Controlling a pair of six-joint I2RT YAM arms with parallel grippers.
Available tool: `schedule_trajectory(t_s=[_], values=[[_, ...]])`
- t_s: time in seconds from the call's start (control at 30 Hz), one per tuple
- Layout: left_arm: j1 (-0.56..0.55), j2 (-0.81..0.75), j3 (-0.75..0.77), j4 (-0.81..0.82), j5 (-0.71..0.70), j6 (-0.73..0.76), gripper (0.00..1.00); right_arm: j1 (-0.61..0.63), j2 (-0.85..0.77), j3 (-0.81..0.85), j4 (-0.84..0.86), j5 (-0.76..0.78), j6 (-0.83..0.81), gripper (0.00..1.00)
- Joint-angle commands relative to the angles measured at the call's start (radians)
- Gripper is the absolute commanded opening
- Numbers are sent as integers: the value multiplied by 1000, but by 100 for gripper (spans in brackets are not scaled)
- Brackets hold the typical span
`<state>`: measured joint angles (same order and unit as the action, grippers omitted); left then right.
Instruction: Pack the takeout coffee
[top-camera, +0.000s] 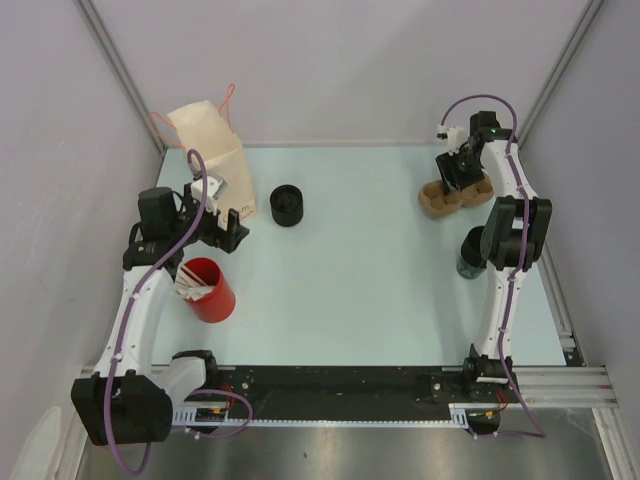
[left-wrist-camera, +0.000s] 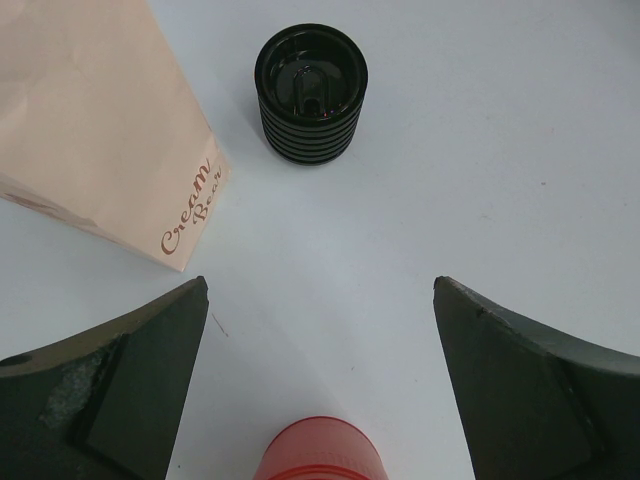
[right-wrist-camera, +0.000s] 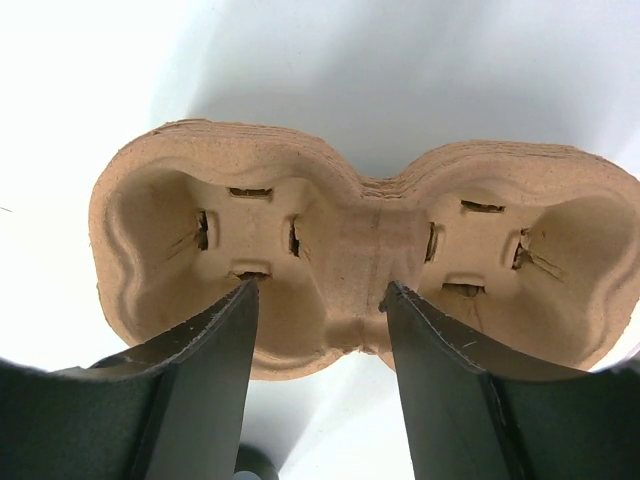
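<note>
This looks like a robotics lab test cell, not a home or a café. A pale table (top-camera: 360, 290) is boxed in on three sides by plain lilac panels (top-camera: 350, 70) set between bare metal posts (top-camera: 120, 70). At six o'clock a black rail (top-camera: 340, 385) on a metal frame carries the left arm (top-camera: 140, 310) and the right arm (top-camera: 505, 290), with purple cables (top-camera: 480, 97) looped loosely along them. The goods on the table are set out well apart, like props: a paper bag (top-camera: 210, 150) at ten o'clock, a black cup (top-camera: 287, 205) near eleven, a red cup (top-camera: 208, 290) at eight and a cardboard cup carrier (top-camera: 450, 198) at two.
</note>
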<state>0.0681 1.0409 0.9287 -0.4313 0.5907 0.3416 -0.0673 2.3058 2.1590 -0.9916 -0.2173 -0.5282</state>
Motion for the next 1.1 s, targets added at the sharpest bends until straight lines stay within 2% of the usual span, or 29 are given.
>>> schedule_trajectory(t_s=[0.0, 0.2, 0.47, 0.67, 0.97, 1.03, 1.07], values=[[6, -1, -2, 29, 38, 11, 99, -12, -32, -8, 24, 13, -12, 59], [6, -2, -4, 31, 37, 11, 99, -25, -34, -8, 42, 24, -6, 60], [6, -4, -4, 31, 34, 13, 99, -35, -57, -42, 87, 35, -12, 69], [7, -4, -5, 31, 34, 13, 99, -34, -23, -41, 82, 29, -12, 69], [7, -2, -7, 31, 34, 16, 100, -29, -25, -47, 79, -30, -7, 59], [9, -2, -7, 32, 34, 14, 99, -26, -22, -47, 79, -30, -4, 54], [9, -1, -7, 32, 34, 14, 99, -25, -20, -47, 80, -30, -3, 48]])
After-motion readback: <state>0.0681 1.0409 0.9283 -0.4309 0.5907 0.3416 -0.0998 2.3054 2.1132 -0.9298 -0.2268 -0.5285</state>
